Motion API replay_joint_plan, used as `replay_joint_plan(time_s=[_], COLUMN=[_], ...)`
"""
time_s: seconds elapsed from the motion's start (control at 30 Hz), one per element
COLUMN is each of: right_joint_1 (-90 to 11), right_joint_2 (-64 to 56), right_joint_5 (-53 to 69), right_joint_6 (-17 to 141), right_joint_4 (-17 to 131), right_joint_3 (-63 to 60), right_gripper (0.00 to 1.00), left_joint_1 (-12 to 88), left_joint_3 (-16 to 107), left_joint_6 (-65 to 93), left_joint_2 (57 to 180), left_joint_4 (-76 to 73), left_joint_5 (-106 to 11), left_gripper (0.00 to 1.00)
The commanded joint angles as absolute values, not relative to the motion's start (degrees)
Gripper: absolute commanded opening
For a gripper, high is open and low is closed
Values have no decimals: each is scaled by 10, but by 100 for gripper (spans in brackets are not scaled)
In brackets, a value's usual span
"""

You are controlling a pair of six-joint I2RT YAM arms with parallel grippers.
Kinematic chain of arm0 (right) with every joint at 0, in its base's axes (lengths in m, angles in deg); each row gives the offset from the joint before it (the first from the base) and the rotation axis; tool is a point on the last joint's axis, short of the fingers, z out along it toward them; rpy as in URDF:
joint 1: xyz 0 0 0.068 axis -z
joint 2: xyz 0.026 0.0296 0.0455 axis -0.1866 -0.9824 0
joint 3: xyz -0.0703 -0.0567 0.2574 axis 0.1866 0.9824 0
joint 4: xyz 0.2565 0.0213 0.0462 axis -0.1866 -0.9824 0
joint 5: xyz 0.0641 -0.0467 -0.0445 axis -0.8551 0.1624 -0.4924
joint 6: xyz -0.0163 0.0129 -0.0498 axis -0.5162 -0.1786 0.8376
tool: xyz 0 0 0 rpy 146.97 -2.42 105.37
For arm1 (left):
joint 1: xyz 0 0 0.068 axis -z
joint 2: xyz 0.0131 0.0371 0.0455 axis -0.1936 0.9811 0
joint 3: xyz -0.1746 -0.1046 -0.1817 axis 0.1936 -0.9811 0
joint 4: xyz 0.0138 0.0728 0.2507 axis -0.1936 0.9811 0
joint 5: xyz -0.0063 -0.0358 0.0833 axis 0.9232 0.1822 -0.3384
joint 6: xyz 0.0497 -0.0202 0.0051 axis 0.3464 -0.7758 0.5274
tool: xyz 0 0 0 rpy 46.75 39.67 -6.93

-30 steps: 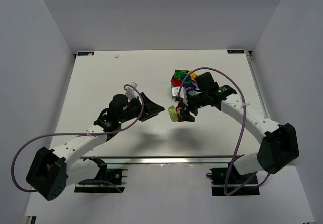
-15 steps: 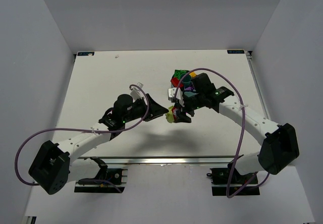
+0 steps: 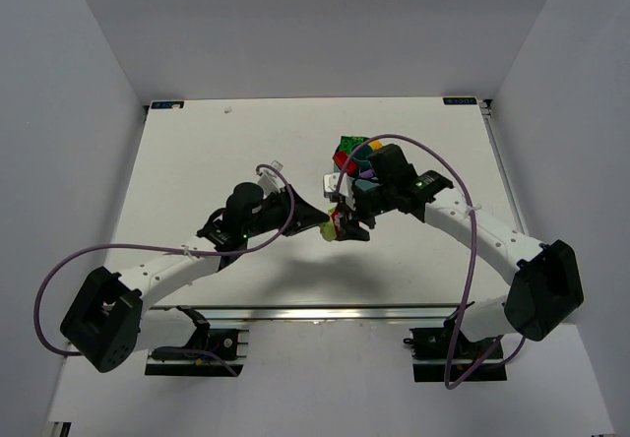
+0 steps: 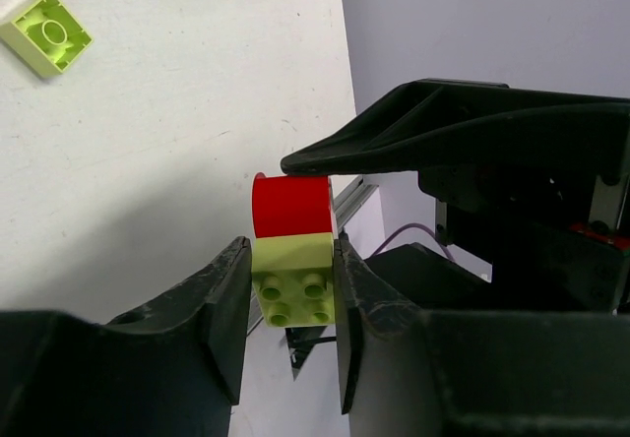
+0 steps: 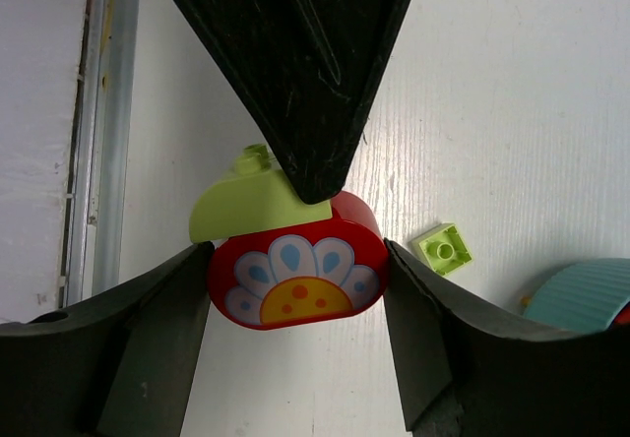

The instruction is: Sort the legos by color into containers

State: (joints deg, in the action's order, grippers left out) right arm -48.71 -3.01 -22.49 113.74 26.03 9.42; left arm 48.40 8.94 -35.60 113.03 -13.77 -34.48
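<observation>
Two joined legos hang above the table between both grippers (image 3: 337,226). One is a red brick with a flower print (image 5: 298,275). The other is a lime brick (image 5: 246,206) stuck to it. My right gripper (image 5: 298,260) is shut on the two ends of the red brick. My left gripper (image 4: 290,260) comes from the opposite side with both fingers pressed on the lime brick (image 4: 292,284), and the red brick (image 4: 291,206) sticks out beyond it. The teal bowl (image 3: 356,158) holds several coloured bricks behind my right wrist, which partly hides it.
A small loose lime brick (image 5: 445,248) lies on the white table near the bowl's ribbed wall (image 5: 591,294); in the left wrist view it is at the top left (image 4: 46,31). The table's metal front rail (image 5: 98,112) runs close by. White walls enclose the table.
My left gripper moved right to the held bricks and its jaws closed in onto the lime one. My right gripper shifted slightly left and kept its grip on the red brick.
</observation>
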Motion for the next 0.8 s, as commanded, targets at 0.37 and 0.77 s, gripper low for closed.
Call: replay_joint_plan(time_s=[0.37,0.77], right_joint_1=[-484,-451], right_joint_2=[-10,20], right_joint_5=[-188,-182], right_joint_6=[1145,1152], right_joint_4=[296,294], right_joint_3=[129,155], right_gripper=[0,0], left_joint_1=[487,427], left_joint_3=[104,120], left_joint_6=[-337,-294], left_joint_2=[1105,1054], left_joint_4=[-139,-68], left_joint_5=[-324,-310], left_gripper=[0,0])
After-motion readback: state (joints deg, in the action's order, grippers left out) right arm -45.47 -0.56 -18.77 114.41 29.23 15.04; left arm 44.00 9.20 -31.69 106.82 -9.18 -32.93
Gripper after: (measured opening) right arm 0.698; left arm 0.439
